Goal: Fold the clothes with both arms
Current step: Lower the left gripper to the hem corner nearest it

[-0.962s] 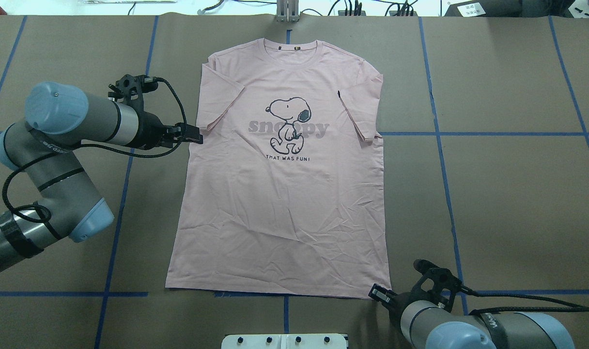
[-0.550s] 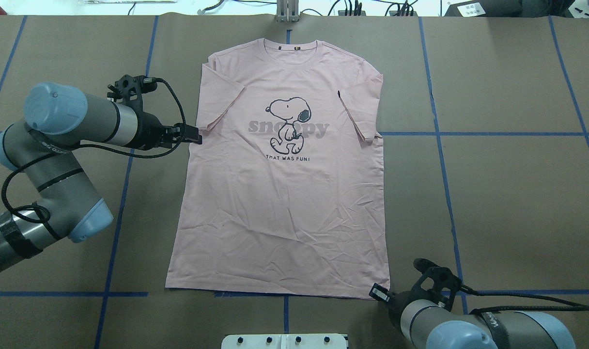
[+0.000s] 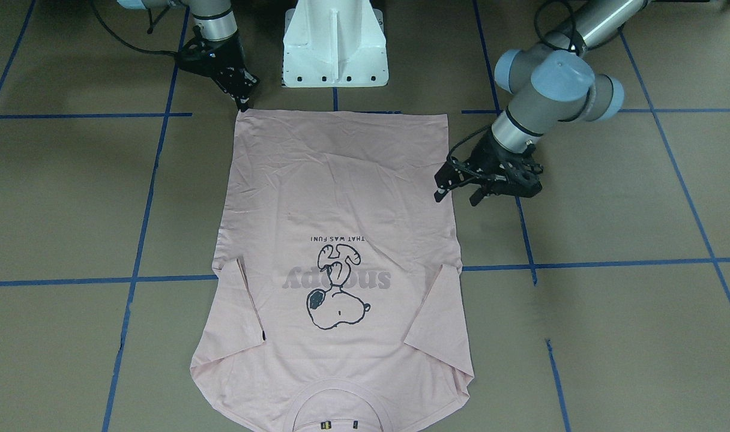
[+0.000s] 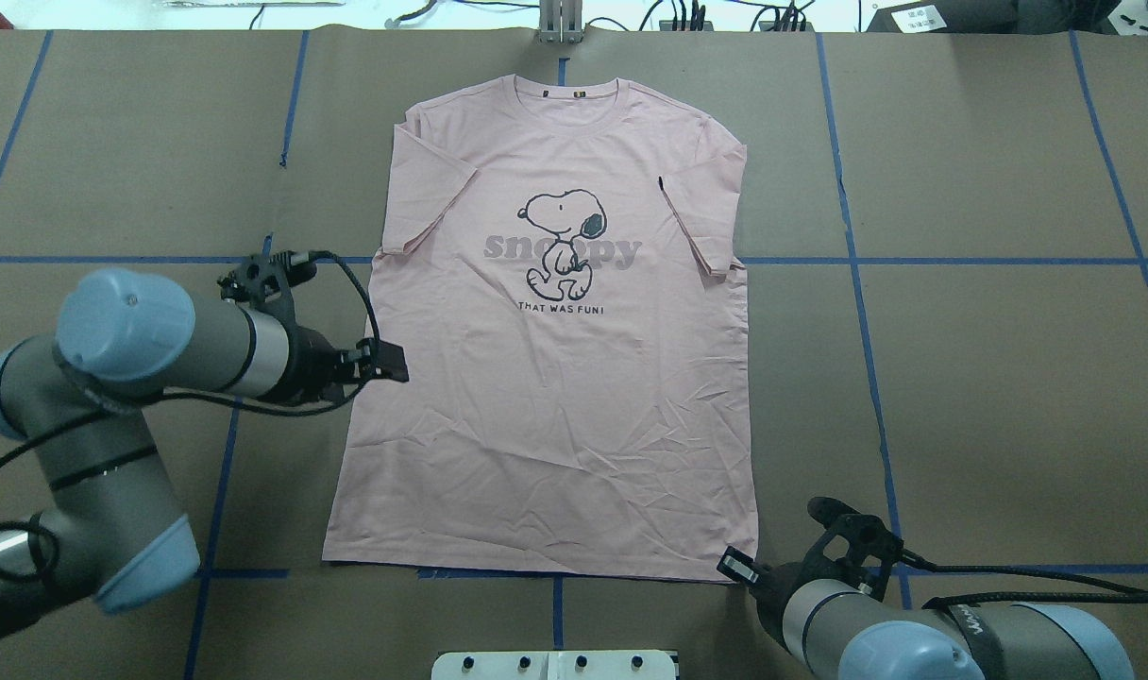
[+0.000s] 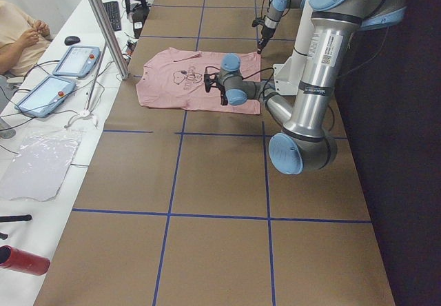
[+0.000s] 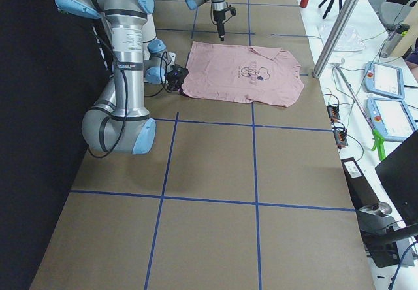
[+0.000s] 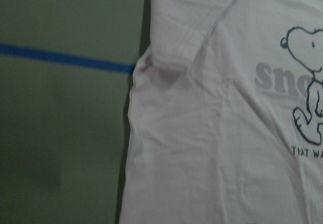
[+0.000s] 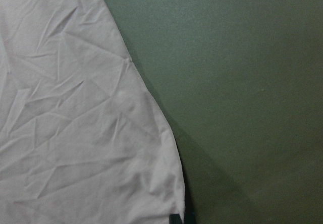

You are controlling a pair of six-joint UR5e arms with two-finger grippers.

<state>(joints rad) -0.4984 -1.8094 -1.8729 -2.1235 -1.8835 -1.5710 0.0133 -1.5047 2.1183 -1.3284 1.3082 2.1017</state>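
Note:
The pale pink Snoopy T-shirt (image 4: 555,397) lies flat, print up, both sleeves folded in, collar at the far edge; it also shows in the front view (image 3: 341,198). My left gripper (image 4: 392,362) hovers at the shirt's left side edge, about halfway down, also seen in the front view (image 3: 440,191); it is open. The left wrist view shows the shirt and the table beside it. My right gripper (image 4: 736,569) is at the near right hem corner, its fingertips (image 8: 174,218) closed on the cloth (image 8: 75,133).
The white pedestal base (image 3: 335,42) stands at the near table edge. A metal post (image 4: 560,24) stands beyond the collar. Blue tape lines cross the brown table cover. Tablets (image 5: 76,61) and a seated person lie beyond the far edge.
My left gripper has moved from the left sleeve toward the robot along the shirt's side edge. My right gripper has barely shifted at the hem corner. The shirt has not moved.

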